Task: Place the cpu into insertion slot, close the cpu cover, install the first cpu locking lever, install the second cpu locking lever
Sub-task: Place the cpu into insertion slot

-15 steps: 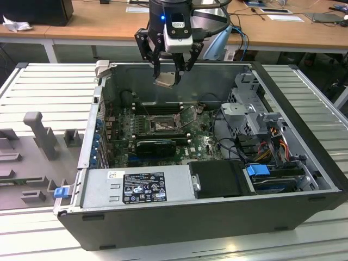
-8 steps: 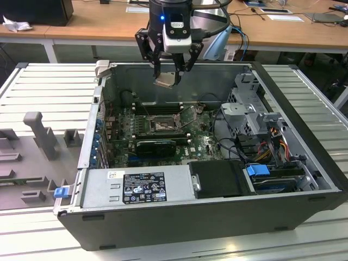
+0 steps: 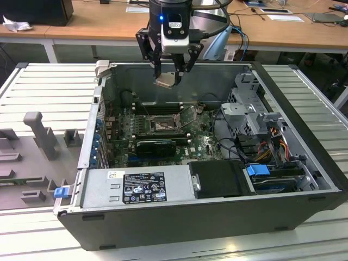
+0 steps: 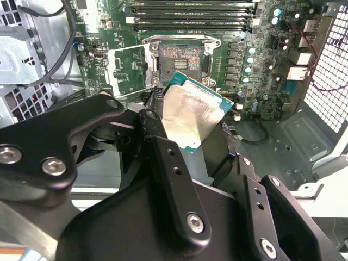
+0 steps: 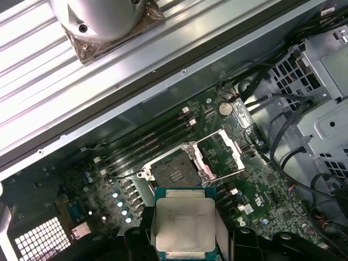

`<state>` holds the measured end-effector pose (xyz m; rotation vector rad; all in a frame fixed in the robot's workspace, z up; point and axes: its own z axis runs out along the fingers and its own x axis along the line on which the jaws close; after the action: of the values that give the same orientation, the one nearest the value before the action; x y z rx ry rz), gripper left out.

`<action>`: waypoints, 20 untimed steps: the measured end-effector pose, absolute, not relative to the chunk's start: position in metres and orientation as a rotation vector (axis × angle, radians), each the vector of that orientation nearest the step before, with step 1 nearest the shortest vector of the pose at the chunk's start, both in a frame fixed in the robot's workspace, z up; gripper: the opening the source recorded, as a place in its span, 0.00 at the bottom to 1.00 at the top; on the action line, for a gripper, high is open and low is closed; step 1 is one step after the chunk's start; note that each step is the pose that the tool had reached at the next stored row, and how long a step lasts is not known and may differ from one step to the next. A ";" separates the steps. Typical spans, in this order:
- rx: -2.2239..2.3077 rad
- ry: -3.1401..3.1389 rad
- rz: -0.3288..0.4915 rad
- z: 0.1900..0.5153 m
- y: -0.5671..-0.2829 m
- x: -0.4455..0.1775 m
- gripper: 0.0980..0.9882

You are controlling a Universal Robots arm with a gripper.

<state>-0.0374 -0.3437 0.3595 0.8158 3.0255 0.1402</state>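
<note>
Silvery chip [image 5: 185, 224] clenched in the fingers of the gripper [image 3: 169, 76] above the empty socket [image 5: 175, 175]; cover [image 5: 238, 156] open, no step yet complete.

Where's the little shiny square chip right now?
In the exterior view the cpu is up in the air, pinched in the gripper, over the open case and above the socket, not yet in it.

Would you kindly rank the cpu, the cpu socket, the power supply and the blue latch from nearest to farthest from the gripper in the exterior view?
1. The cpu, held in the gripper.
2. The cpu socket, on the motherboard below it.
3. The power supply, along the case's near wall.
4. The blue latch, at the case's corner on the exterior view's left.
</note>
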 end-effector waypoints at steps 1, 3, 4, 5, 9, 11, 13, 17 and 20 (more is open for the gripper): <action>0.821 3.024 0.140 0.359 -0.344 -0.037 0.48; 0.835 3.020 0.140 0.359 -0.344 -0.037 0.48; 0.845 3.017 0.140 0.359 -0.344 -0.037 0.48; 0.858 3.013 0.140 0.359 -0.344 -0.037 0.48; 0.897 3.000 0.140 0.359 -0.344 -0.037 0.48; 0.914 2.994 0.140 0.359 -0.344 -0.037 0.48; 0.943 2.984 0.140 0.359 -0.344 -0.037 0.48; 1.058 2.942 0.139 0.358 -0.344 -0.037 0.48; 1.166 2.897 0.138 0.357 -0.344 -0.037 0.48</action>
<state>-0.0374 -0.3437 0.3566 1.1658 2.8974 0.1378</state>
